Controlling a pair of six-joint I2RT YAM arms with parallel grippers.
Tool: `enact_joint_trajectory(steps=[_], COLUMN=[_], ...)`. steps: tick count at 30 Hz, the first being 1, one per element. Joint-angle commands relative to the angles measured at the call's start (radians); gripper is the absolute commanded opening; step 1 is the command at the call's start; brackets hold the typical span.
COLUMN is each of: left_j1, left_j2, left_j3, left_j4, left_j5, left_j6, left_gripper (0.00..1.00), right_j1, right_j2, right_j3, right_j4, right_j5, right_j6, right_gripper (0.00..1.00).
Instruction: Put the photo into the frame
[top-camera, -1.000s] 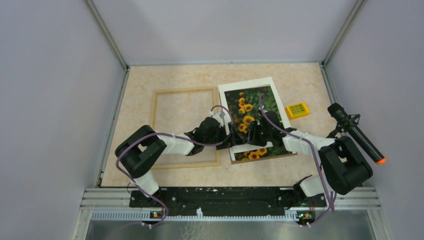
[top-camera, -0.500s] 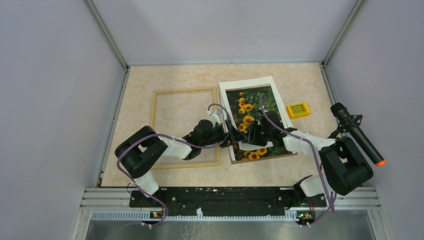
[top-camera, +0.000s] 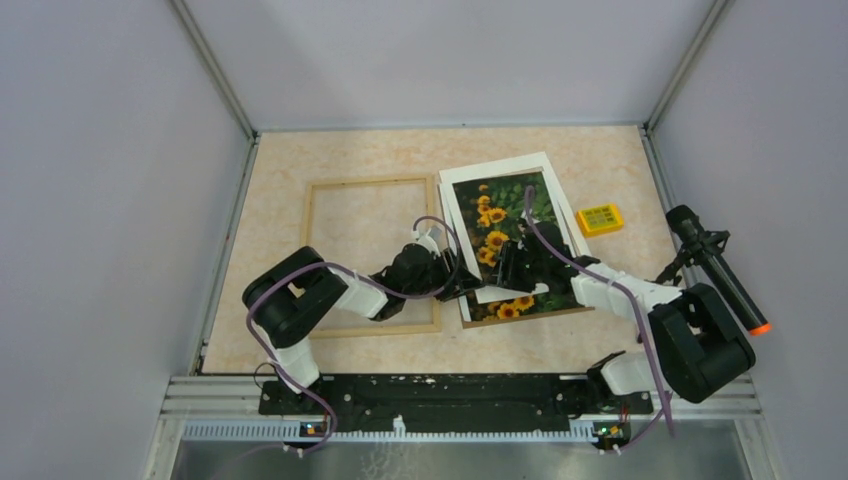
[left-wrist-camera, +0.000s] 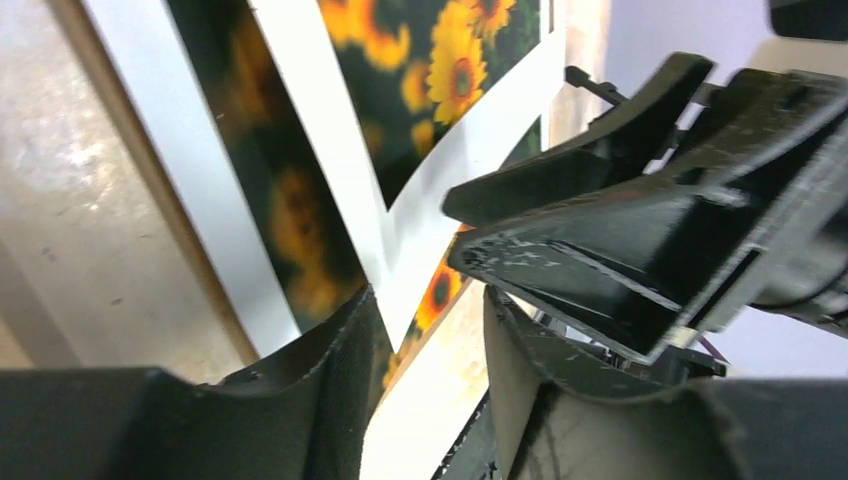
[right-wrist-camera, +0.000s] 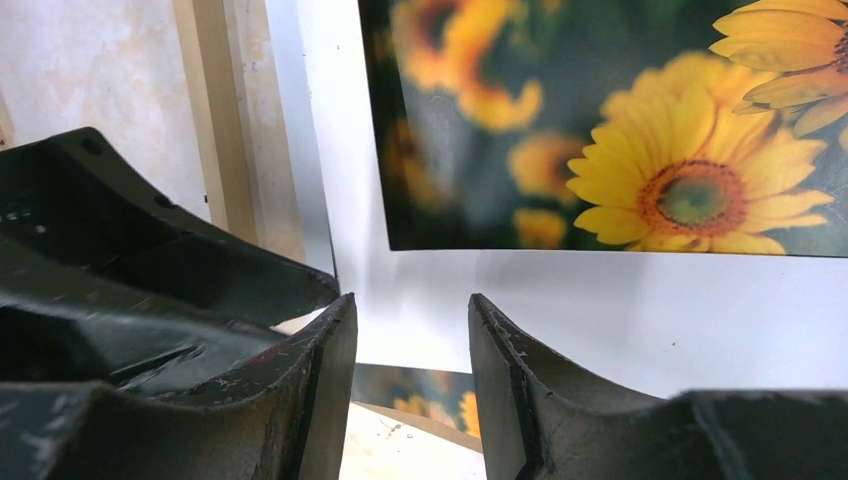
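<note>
so the frame (top-camera: 370, 182) lies flat on the tabletop (top-camera: 300, 160) left of centre, and the photo (top-camera: 510, 215) sits just beside its right rail, not in it. One white mat (top-camera: 495, 165) lies skewed over the photo, one brown board (top-camera: 540, 314) under it. Both grippers crowd the photo's near left corner: right gripper (top-camera: 497, 272) has its fingers (right-wrist-camera: 300, 380) apart over the mat, left gripper (top-camera: 470, 285) has the white edge in a narrow gap, can't tell if it pinches. Left arm (top-camera: 350, 290) crosses the frame's near half and right rail. One yellow box (top-camera: 599, 218) near the right edge
</note>
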Motion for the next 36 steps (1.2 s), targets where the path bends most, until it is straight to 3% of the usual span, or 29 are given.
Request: enact_joint_trajectory(steps=[1, 4, 7, 15, 19, 23, 27, 33, 36], left_j1=[0.002, 0.005, 0.011, 0.015, 0.017, 0.022, 0.027, 0.036, 0.042], left_j2=[0.023, 0.034, 0.037, 0.038, 0.037, 0.029, 0.026, 0.029, 0.036], left_j3=[0.03, 0.038, 0.042, 0.046, 0.052, 0.056, 0.054, 0.042, 0.037], left_j4=[0.003, 0.006, 0.01, 0.042, 0.054, 0.068, 0.074, 0.099, 0.122], left_j5=[-0.031, -0.025, -0.013, 0.032, 0.056, 0.064, 0.079, 0.093, 0.1], left_j6=[0.027, 0.039, 0.042, 0.022, 0.012, 0.003, -0.004, -0.016, -0.027], left_gripper=[0.45, 0.36, 0.33, 0.34, 0.35, 0.35, 0.35, 0.35, 0.35], right_j1=[0.004, 0.005, 0.039, 0.055, 0.126, 0.281, 0.309, 0.446, 0.489], right_j2=[-0.042, -0.063, -0.104, -0.188, -0.197, -0.196, -0.262, -0.359, -0.396], right_j3=[0.007, 0.022, 0.055, 0.047, 0.069, 0.074, 0.001, -0.091, -0.163], right_j4=[-0.018, -0.052, -0.142, -0.272, -0.295, -0.246, -0.141, 0.002, 0.137], right_j5=[-0.007, 0.008, 0.104, 0.26, 0.363, 0.514, 0.555, 0.667, 0.577], right_j6=[0.005, -0.013, -0.057, -0.057, -0.132, -0.159, -0.13, -0.367, -0.541], right_gripper=[0.45, 0.45, 0.54, 0.77, 0.81, 0.83, 0.84, 0.84, 0.84])
